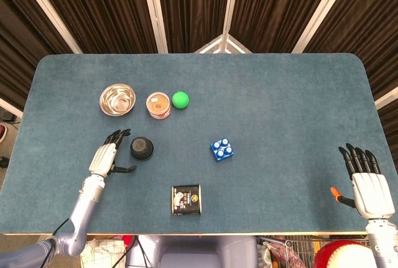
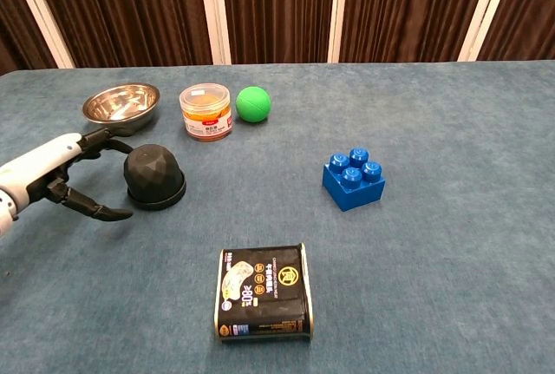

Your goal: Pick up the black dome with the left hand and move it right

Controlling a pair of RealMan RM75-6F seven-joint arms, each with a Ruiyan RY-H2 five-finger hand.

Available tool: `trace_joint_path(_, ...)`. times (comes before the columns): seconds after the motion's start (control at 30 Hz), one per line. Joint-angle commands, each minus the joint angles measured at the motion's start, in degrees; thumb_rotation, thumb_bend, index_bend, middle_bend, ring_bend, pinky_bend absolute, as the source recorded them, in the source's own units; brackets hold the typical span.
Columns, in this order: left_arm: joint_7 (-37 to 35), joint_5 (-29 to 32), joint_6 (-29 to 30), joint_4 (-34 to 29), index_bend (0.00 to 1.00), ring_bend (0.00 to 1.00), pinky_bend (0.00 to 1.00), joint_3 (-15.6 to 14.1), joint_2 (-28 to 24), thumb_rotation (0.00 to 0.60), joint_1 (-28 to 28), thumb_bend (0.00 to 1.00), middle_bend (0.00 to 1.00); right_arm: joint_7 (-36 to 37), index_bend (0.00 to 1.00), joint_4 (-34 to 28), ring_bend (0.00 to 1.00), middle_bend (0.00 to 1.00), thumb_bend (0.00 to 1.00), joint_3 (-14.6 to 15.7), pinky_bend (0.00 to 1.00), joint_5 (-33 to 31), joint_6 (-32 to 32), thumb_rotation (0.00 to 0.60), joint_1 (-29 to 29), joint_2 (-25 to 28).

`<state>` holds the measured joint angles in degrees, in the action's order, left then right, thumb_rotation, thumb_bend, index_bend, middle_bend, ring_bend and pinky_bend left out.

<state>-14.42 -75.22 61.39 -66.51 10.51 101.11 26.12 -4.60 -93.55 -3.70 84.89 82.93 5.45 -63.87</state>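
The black dome (image 1: 142, 148) (image 2: 154, 175) stands upright on the blue table, left of centre. Just to its left my left hand (image 1: 106, 157) (image 2: 54, 173) is open, fingers and thumb spread toward the dome with a small gap left, nothing held. At the near right edge of the table my right hand (image 1: 367, 184) lies open, fingers spread, seen only in the head view.
Behind the dome stand a steel bowl (image 1: 117, 99) (image 2: 122, 106), an orange-lidded jar (image 1: 158, 105) (image 2: 206, 111) and a green ball (image 1: 180, 99) (image 2: 253, 103). A blue brick (image 1: 221, 150) (image 2: 355, 178) sits to the right. A black tin (image 1: 186, 199) (image 2: 263, 291) lies near the front.
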Motion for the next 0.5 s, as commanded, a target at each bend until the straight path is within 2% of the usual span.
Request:
trace_joint_path(0.03,-0.6,-0.5,0.2,0.4,0.09,0.0,0.0,0.0,0.5,0.6,0.4,0.19,0.15,0.0,0.0,0.1,0.0,0.0,0.23,-0.1,0.0,0.1,0.1,0.6,0.0,-0.1)
trace_joint_path(0.5,0.6,1.1,-1.2,3.6,0.09,0.0,0.0,0.2,3.4,0.6,1.7,0.19,0.17,0.8,0.0,0.0,0.0,0.0,0.23,0.1,0.0,0.4,0.5,0.6,-0.3,0.7)
